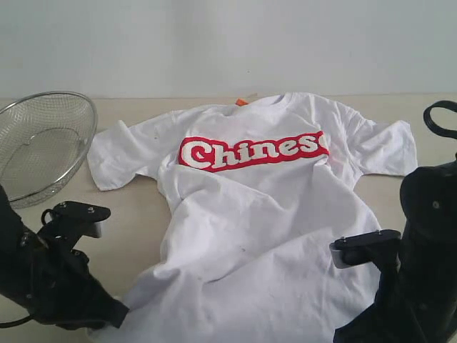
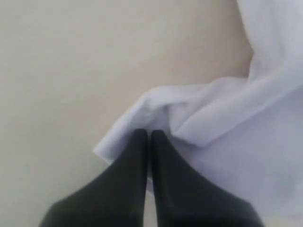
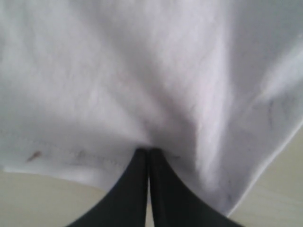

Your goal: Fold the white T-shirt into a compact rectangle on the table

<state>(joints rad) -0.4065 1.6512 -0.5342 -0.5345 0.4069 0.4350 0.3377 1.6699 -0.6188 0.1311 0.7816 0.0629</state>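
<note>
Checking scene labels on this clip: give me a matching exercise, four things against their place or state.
1. white cotton T-shirt with red lettered band
2. round silver wire mesh bowl
3. black left gripper
4. small orange neck tag

a. shut on the shirt's hem corner
b. at the collar
c. spread front-up on the beige table
d. beside a sleeve, far left

Pairs: 1-c, 2-d, 3-a, 4-b

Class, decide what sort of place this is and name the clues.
Probably a robotics lab bench: the left arm and right arm reach over a plain beige table holding a white T-shirt and a wire mesh bowl.
</note>
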